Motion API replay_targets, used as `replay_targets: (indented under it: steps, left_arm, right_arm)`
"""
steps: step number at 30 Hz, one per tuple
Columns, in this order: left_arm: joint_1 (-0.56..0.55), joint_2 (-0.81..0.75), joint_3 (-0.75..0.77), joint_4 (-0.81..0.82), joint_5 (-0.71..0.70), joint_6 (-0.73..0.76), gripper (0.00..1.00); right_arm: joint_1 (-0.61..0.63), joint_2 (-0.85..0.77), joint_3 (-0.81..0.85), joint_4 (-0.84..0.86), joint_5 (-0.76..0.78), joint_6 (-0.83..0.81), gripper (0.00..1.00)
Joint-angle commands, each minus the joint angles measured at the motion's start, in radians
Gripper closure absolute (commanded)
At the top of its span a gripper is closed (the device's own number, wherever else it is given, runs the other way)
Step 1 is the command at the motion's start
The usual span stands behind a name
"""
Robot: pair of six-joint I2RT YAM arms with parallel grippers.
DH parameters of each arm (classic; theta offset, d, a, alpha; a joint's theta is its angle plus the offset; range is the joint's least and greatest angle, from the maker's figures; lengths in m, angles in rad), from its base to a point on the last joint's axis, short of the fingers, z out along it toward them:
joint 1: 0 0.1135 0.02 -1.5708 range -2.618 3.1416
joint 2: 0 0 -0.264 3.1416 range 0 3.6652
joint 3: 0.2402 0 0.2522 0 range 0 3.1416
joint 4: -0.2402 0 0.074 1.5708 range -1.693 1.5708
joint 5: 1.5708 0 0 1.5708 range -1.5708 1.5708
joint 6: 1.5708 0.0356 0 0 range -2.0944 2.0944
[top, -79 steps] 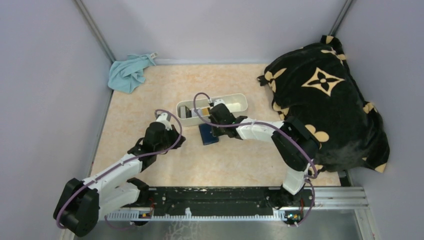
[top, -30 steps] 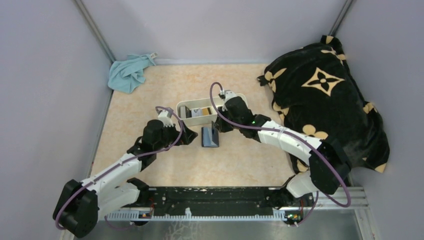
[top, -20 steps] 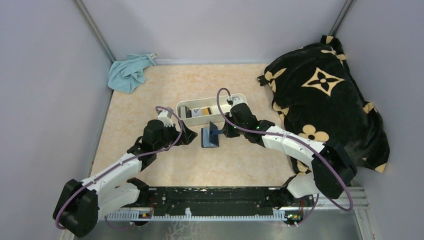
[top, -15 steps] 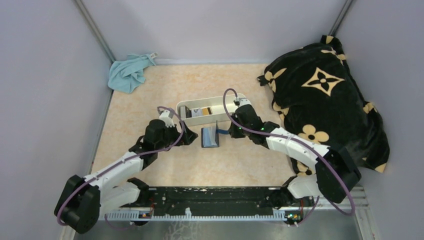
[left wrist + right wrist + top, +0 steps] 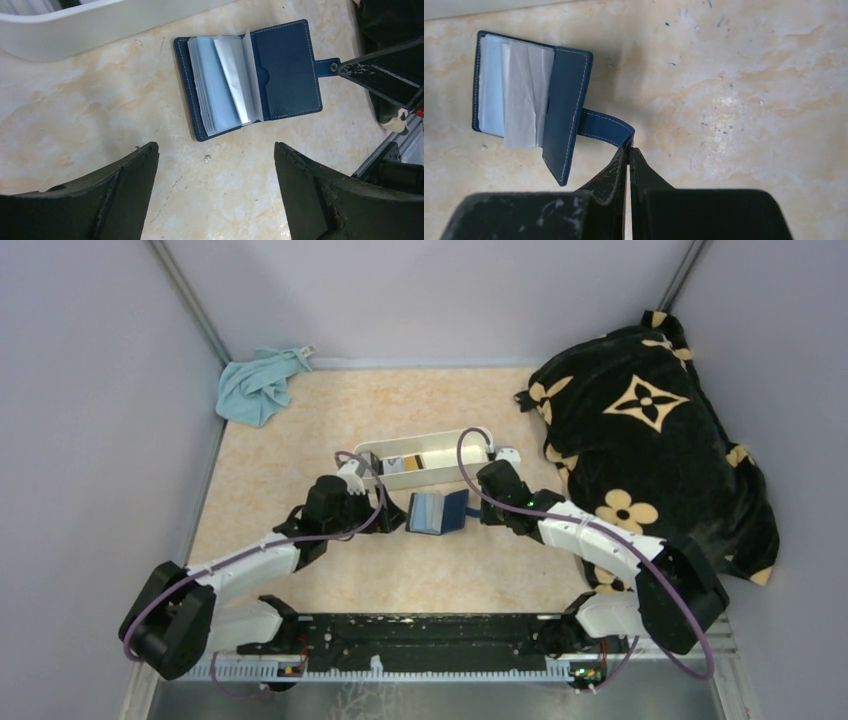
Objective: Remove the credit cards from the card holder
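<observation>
One card holder (image 5: 250, 80) lies open; left hand (image 5: 215, 150) gapes beside it; right hand (image 5: 628, 146) pinches its tab (image 5: 604, 129).

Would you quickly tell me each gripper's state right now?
Left gripper: open, holding nothing.
Right gripper: shut on the snap tab of the card holder.

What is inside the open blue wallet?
The card holder lies open, showing a stack of pale, see-through sleeves. No card shows; the top sleeves cover the ones beneath, so any cards in those are hidden.
</observation>
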Motion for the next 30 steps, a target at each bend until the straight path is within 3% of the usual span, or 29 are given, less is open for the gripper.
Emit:
replay_targets:
  steps: [1, 4, 6, 13, 19, 25, 30]
  left_arm:
    - [-0.039, 0.045, 0.061, 0.054, 0.015, 0.02, 0.1]
    - [-0.069, 0.094, 0.097, 0.044, 0.009, 0.033, 0.08]
    - [-0.091, 0.123, 0.117, 0.037, 0.003, 0.037, 0.08]
    - [-0.144, 0.183, 0.145, 0.068, -0.007, 0.04, 0.09]
    - [-0.171, 0.242, 0.214, 0.057, -0.002, 0.06, 0.1]
    - [-0.21, 0.308, 0.271, 0.064, -0.013, 0.055, 0.12]
    - [-0.223, 0.365, 0.31, 0.068, -0.018, 0.034, 0.22]
  right_arm:
    - [-0.009, -0.045, -0.013, -0.024, 0.089, 0.003, 0.98]
    - [-0.009, -0.051, -0.024, -0.018, 0.094, 0.002, 0.77]
    - [-0.008, -0.053, -0.029, -0.014, 0.1, -0.001, 0.7]
    - [-0.009, -0.051, -0.024, -0.009, 0.104, -0.01, 0.68]
    - [-0.008, -0.035, -0.039, 0.006, 0.099, -0.005, 0.79]
    - [-0.009, -0.058, -0.059, 0.031, 0.091, -0.005, 1.0]
    - [-0.009, -0.065, -0.06, 0.047, 0.068, -0.016, 1.0]
